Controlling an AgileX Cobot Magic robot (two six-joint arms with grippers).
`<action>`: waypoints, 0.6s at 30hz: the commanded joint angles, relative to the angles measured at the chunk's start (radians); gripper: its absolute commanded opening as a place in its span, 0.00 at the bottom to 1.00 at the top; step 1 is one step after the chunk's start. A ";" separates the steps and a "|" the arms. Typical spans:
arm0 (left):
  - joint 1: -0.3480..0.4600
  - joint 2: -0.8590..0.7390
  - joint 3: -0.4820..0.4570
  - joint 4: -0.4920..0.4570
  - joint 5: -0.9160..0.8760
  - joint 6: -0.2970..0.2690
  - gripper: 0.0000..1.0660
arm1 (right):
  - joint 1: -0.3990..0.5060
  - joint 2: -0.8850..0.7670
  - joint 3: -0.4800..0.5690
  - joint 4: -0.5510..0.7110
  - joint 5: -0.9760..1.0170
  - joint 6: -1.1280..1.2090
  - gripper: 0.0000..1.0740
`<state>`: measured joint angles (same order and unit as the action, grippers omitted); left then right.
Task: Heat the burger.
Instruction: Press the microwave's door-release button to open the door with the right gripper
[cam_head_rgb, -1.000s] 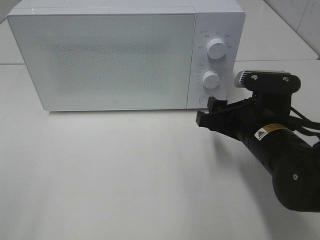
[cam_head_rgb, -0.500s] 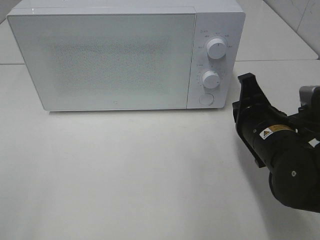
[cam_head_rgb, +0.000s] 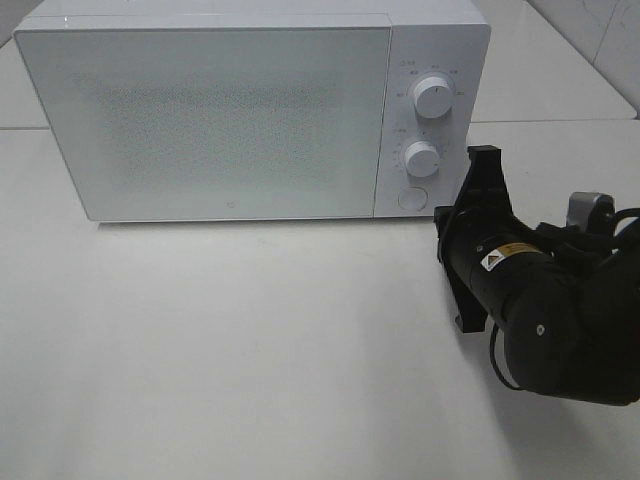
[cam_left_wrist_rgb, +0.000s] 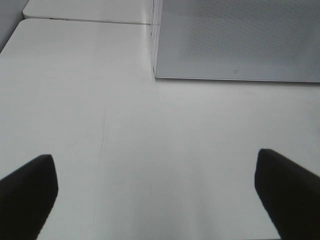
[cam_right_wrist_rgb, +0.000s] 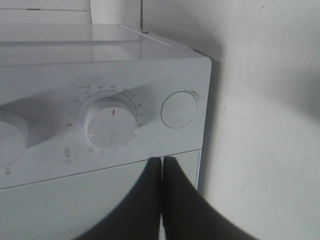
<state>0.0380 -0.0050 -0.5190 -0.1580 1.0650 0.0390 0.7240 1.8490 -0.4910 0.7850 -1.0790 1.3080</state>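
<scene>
At 7 o'clock of the microwave (cam_head_rgb: 200, 110), the left end effector (cam_left_wrist_rgb: 155, 195) is held released. The burger is nowhere seen. At 3 o'clock of the lower dial (cam_head_rgb: 422, 158), the right end effector (cam_head_rgb: 485, 160), open a second ago, is now clenched empty: a control is expected to be pushed.

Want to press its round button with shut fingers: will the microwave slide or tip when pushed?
Tipping seems unlikely: the microwave is wide, low and flat on the table. It looks heavy, so a light press on the round button probably won't shift it. A hard shove might slide it on that smooth top.
</scene>
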 joint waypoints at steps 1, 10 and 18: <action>0.000 -0.019 0.004 -0.006 0.001 -0.007 0.94 | -0.001 0.039 -0.038 -0.019 -0.006 0.022 0.00; 0.000 -0.019 0.004 -0.006 0.001 -0.007 0.94 | -0.002 0.123 -0.109 -0.031 -0.004 0.028 0.00; 0.000 -0.019 0.004 -0.006 0.001 -0.007 0.94 | -0.059 0.166 -0.178 -0.044 0.030 0.010 0.00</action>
<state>0.0380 -0.0050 -0.5190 -0.1580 1.0650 0.0390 0.6720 2.0150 -0.6620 0.7520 -1.0600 1.3310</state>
